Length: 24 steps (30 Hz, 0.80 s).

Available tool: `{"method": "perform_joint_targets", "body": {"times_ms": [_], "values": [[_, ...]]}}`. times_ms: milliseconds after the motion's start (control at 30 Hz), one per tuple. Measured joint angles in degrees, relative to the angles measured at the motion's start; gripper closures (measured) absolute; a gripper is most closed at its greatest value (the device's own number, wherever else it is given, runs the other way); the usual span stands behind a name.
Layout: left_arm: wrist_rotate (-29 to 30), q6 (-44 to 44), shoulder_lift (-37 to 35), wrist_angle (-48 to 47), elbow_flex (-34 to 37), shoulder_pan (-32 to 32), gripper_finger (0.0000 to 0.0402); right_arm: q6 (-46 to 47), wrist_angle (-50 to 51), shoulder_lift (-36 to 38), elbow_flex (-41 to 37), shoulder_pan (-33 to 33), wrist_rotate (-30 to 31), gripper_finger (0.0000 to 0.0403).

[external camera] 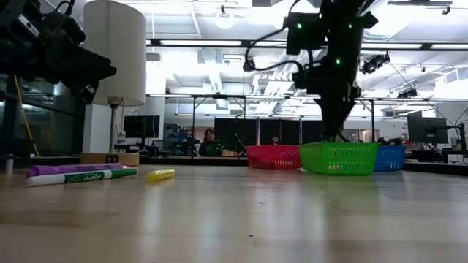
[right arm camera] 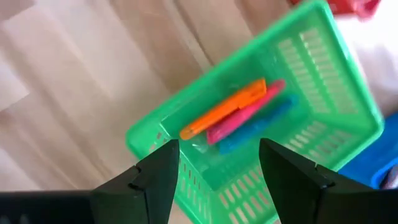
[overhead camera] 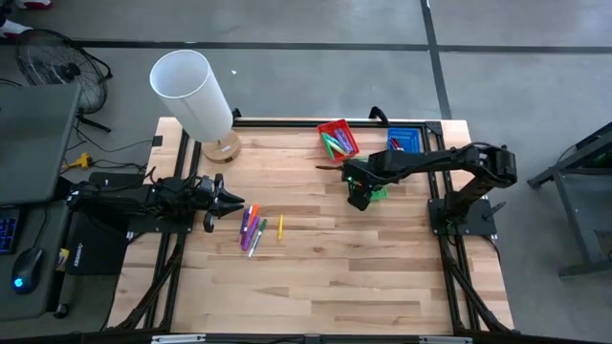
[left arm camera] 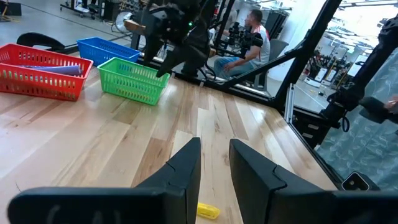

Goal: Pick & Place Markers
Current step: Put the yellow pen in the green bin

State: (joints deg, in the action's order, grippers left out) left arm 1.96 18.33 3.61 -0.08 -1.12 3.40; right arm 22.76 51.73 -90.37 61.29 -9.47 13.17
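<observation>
Right gripper: held directly above the green tray, fingers about half open, nothing between them.
Green tray: three markers are seen lying side by side on its floor, orange, pink and blue.
Left gripper: held above the wood near the table's left side, fingers parted by a narrow gap, nothing gripped.
Loose markers: a small cluster is left on the table just ahead of the left gripper, purple and green among them.
Yellow marker: lying alone, just beside that cluster.
Red tray: more markers are held inside, green and purple visible.
Blue tray: set near the red tray at the far edge; red markers visible inside.
</observation>
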Motion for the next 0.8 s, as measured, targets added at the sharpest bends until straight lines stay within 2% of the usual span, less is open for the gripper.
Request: {"method": "perform_joint_targets", "body": {"times_ms": [200, 400, 667, 800], "values": [[0.0, 0.0, 0.01, 0.0, 0.01, 0.0, 0.0318, -9.52, 0.12, -1.51, 4.11, 2.85, -0.13, 0.0192], [0.0, 0.0, -0.01, 0.0, -0.01, 0.0, 0.0318, -24.38, -0.6, -7.76, 11.53, 4.43, -0.45, 0.0192], [0.0, -0.01, 0.0, 0.0, 0.0, 0.0, 0.0318, -47.71, -0.8, -19.87, 27.34, 5.41, -7.81, 0.0192], [0.0, -0.01, -0.01, 0.0, -0.01, 0.0, 0.0318, -56.2, -0.88, -26.35, 35.95, 5.26, -11.03, 0.0192]]}}
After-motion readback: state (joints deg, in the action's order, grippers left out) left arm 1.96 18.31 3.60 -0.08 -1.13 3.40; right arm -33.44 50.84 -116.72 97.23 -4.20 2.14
